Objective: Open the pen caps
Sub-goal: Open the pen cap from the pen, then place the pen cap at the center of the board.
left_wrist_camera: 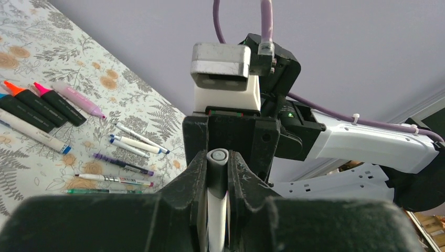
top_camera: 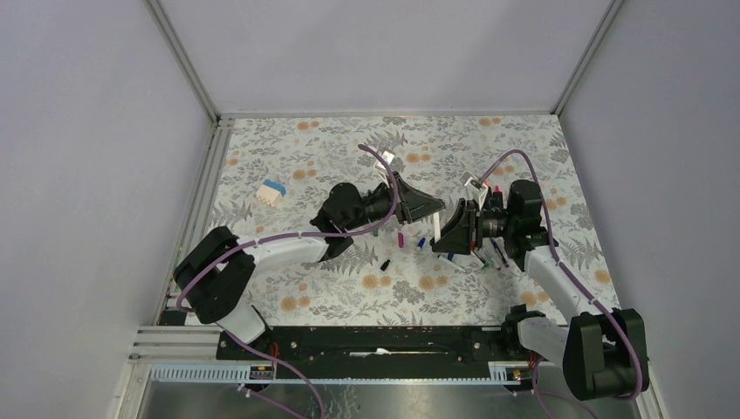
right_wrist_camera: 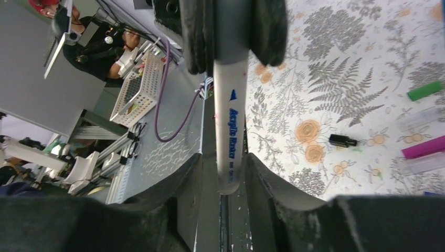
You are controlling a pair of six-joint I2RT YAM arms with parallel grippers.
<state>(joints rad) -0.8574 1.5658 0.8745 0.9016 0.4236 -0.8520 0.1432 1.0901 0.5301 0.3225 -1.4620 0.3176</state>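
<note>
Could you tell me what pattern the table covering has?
The table covering shows grey ferns and orange flowers on white, clearest in the right wrist view.

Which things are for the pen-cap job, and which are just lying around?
For the job: white marker, held by the left gripper; green cap; black cap; pink cap.
Just lying about: blue-and-white block; white basket off the table.

From the right wrist view I could read blue print running along the white pen barrel point(right_wrist_camera: 231, 131). It looked like "Acrylic Marker", with a small blue triangle above it and a finer line below that I couldn't make out. The loose pens point(left_wrist_camera: 137, 144) in the left wrist view carried markings too small to read.
</note>
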